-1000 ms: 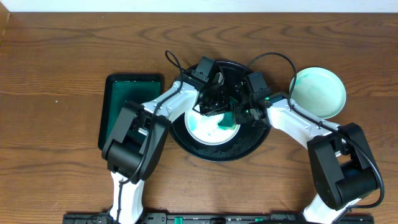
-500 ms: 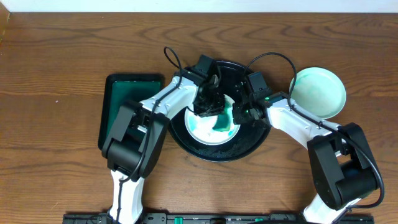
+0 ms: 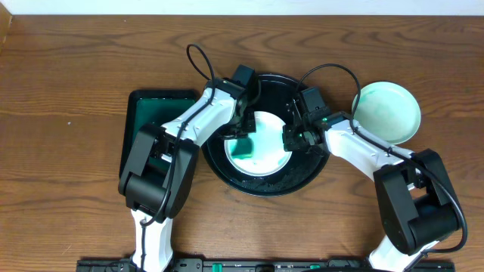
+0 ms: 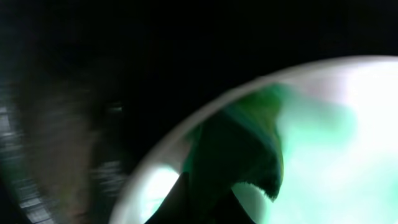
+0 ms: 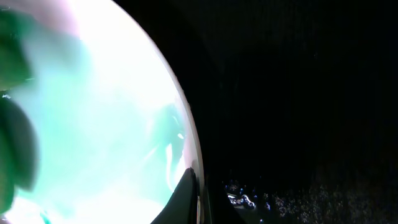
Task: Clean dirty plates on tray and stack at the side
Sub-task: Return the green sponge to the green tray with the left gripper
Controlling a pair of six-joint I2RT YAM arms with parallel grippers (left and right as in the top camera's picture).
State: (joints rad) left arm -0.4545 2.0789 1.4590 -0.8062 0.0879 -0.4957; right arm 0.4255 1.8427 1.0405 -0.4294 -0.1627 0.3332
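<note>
Brown wood-grain tabletop [image 3: 68, 68] fills the overhead view, with the round black tray [image 3: 302, 175] near its centre. One white plate [image 3: 268, 157] lies flat inside the tray, offset toward 7 o'clock, and its centre is smeared teal-green. The left gripper [image 3: 243, 137] reaches in from 10 o'clock and sits over the plate's 9 o'clock portion. Its jaws are closed on a green sponge [image 3: 242, 146], which is pressed against the plate surface. In the left wrist view the sponge [image 4: 239, 149] shows as a dark green wedge on the plate [image 4: 323, 143], with the black tray floor [image 4: 155, 62] behind it; this view is blurred. The right gripper [image 3: 290, 138] meets the plate's rim at 3 o'clock. In the right wrist view one fingertip [image 5: 180, 200] overlaps the rim of the plate [image 5: 93, 112], next to the wet tray floor [image 5: 298, 93]. The right gripper's jaws are closed. A second plate [image 3: 386, 112], tinted pale teal, rests on the tabletop just beyond the tray at 2 o'clock. A rectangular green tray [image 3: 151, 125] lies just beside the black tray at 9 o'clock.
</note>
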